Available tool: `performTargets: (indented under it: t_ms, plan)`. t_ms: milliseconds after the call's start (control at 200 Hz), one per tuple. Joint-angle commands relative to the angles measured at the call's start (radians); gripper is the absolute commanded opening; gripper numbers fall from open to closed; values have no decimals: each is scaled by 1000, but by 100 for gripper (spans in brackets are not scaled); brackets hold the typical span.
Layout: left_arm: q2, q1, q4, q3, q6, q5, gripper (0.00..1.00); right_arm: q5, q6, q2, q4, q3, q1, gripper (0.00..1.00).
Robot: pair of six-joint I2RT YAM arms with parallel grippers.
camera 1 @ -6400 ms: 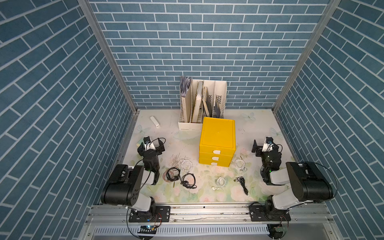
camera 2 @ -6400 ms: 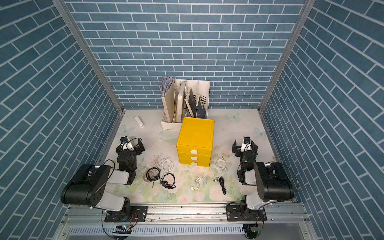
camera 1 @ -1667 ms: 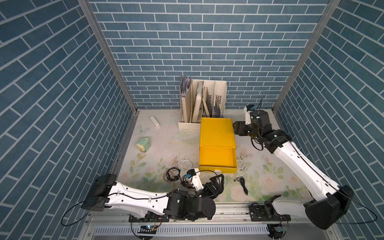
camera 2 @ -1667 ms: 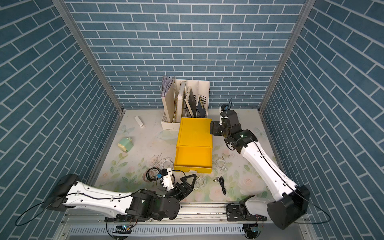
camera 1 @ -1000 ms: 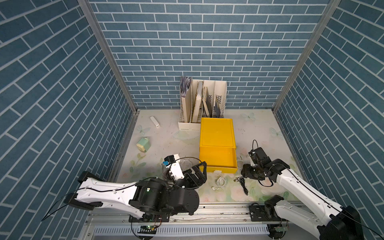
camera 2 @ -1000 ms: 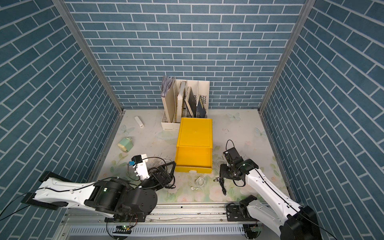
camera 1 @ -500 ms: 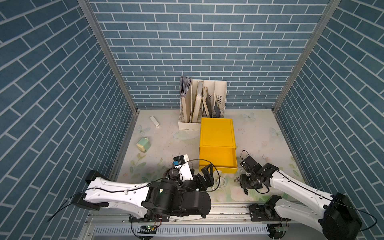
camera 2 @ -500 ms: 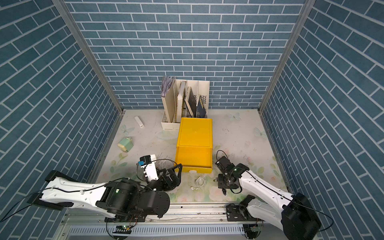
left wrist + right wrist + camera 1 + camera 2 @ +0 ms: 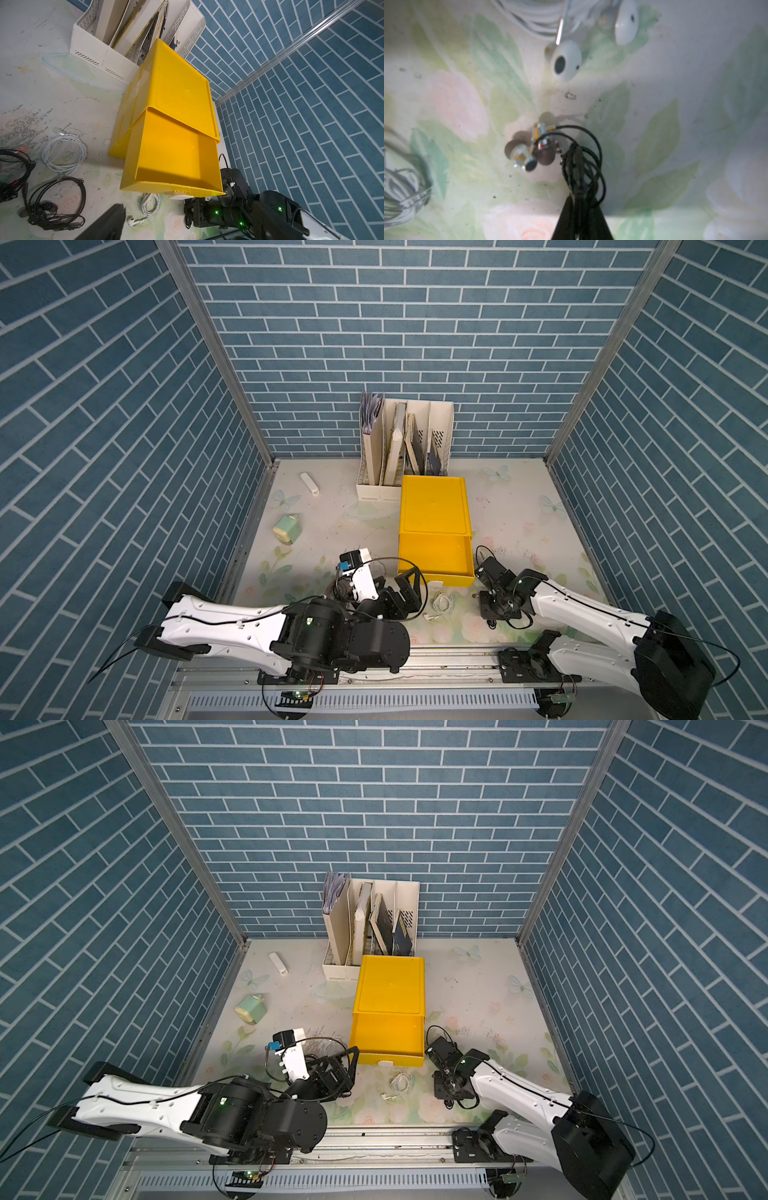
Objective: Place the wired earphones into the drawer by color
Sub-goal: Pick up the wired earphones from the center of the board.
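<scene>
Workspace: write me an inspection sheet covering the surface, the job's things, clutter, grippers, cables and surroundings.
Surface: floral-print table top, scuffed.
Job's things: yellow drawer unit, top drawer pulled out and empty. White earphones lie coiled in front of it. The left wrist view shows a second white coil and loose black coils on the table.
Clutter: file organiser, mint-green box, white stick.
Grippers: left gripper open, holding nothing; right gripper shut on black earphones.
Cables: arm cables loop at the wrists.
Surroundings: blue brick-pattern walls.
</scene>
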Motion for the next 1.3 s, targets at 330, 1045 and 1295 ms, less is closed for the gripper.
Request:
performTargets:
  t_ms: [330, 1045, 1295]
  plan:
    - [34, -30, 192, 92, 407, -37, 100, 59, 81, -432, -408, 371, 3, 0]
    - [162, 379, 1028, -113, 758, 731, 92, -256, 18, -260, 68, 705, 3, 0]
    - [176, 414, 1100, -162, 721, 763, 84, -270, 6, -229, 102, 707, 3, 0]
